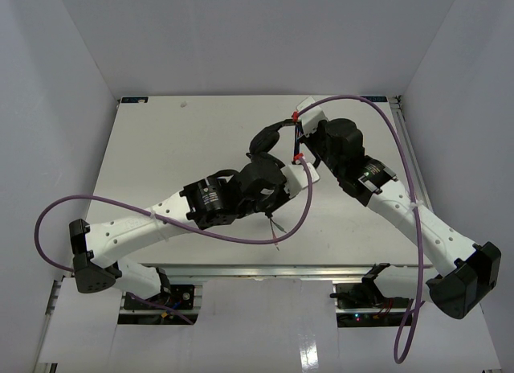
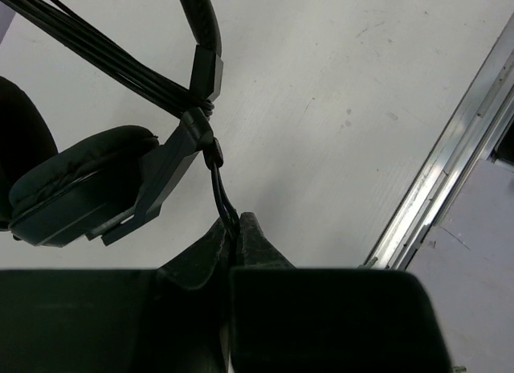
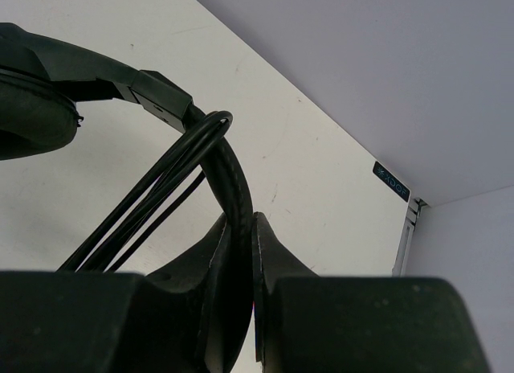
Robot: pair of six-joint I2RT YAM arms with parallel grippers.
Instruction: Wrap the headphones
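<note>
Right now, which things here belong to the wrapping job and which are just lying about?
Job: headphones, their cable, left pincer gripping the cable, right pincer gripping the headband.
Just there: purple robot cables, table.

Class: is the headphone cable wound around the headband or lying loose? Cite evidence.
Wound: several strands of cable loop over the headband; one stretch runs into the jaws of the left gripper.
</note>
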